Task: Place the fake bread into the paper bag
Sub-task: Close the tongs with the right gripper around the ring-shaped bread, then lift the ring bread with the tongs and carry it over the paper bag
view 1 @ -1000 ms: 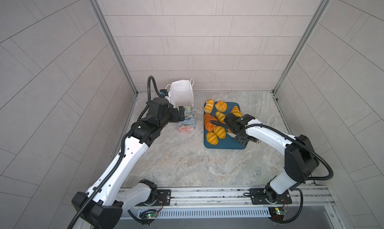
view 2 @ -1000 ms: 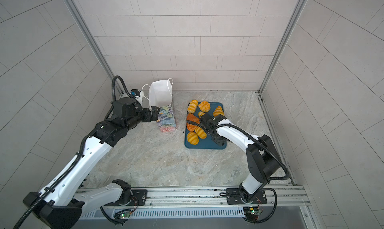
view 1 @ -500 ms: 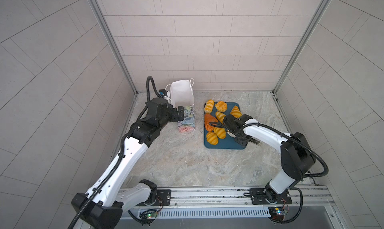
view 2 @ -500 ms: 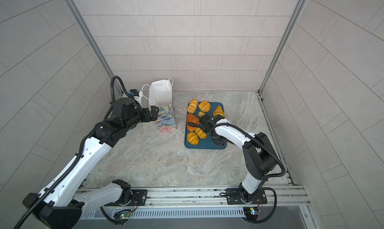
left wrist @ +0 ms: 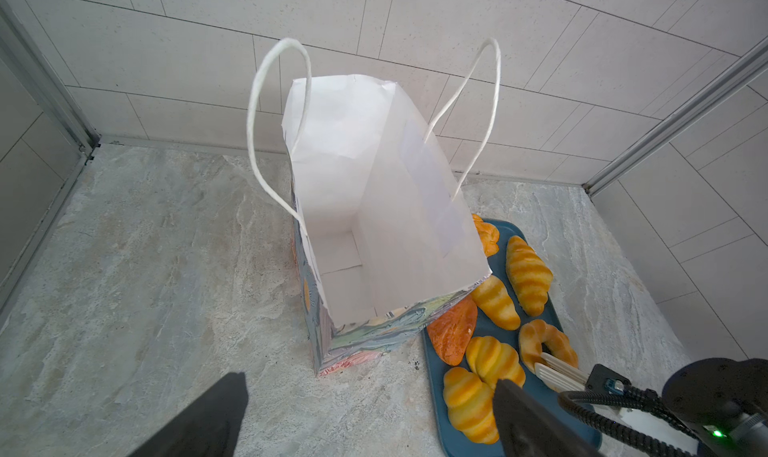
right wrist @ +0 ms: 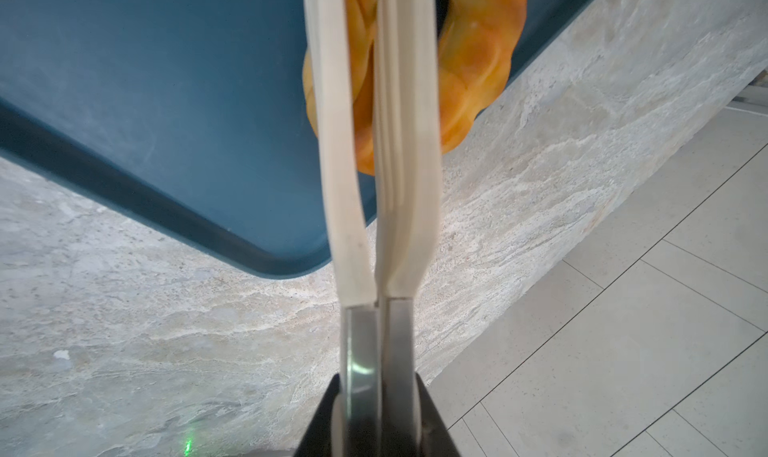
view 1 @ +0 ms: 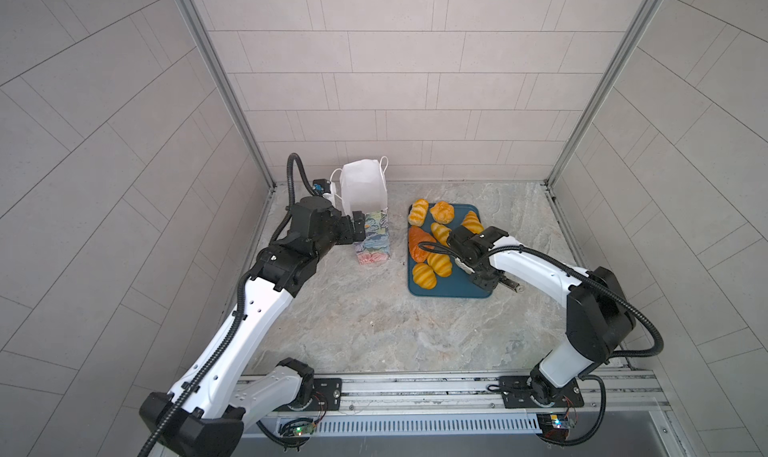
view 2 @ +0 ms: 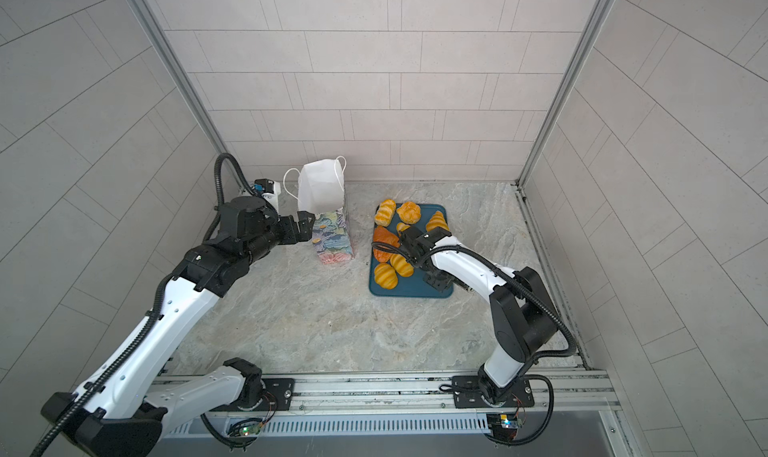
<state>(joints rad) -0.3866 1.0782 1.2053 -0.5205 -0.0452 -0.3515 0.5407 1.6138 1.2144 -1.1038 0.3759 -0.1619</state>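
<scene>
The right gripper (left wrist: 540,361) works nearest, over the teal tray (view 1: 451,289), and is clenched on a pair of tongs, whose tips grip the ring doughnut (left wrist: 530,337). In the right wrist view the tongs' two white tips (right wrist: 332,143) stand close together with one side of the ring pinched between them, and the ring's hole shows just beside one tip. The doughnut is on the tray's right half, toward the near right corner. In both top views the wrist hides it. Whether it rests on the tray or hangs just clear of it I cannot tell.

Just left of the doughnut lie two striped rolls (view 1: 424,275), touching each other. Beyond them the darker orange piece (view 1: 419,243) lies along the tray's left edge, with two croissants (view 1: 440,231) to its right. At the far edge a striped loaf (view 1: 417,212) and a round bun (view 1: 442,212) sit side by side.

Left of the tray and apart from it, the paper bag (view 1: 365,185) stands upright on the marble floor (view 1: 374,322), mouth up, its white lining and cord handles showing. The left gripper (view 1: 358,225) hangs just beside the bag's left wall, spread wide and holding nothing. In the left wrist view its dark fingers (left wrist: 216,413) stand far apart, with the bag's foot ahead of them rather than between them.

Farthest back is the tiled wall (view 1: 395,81).
</scene>
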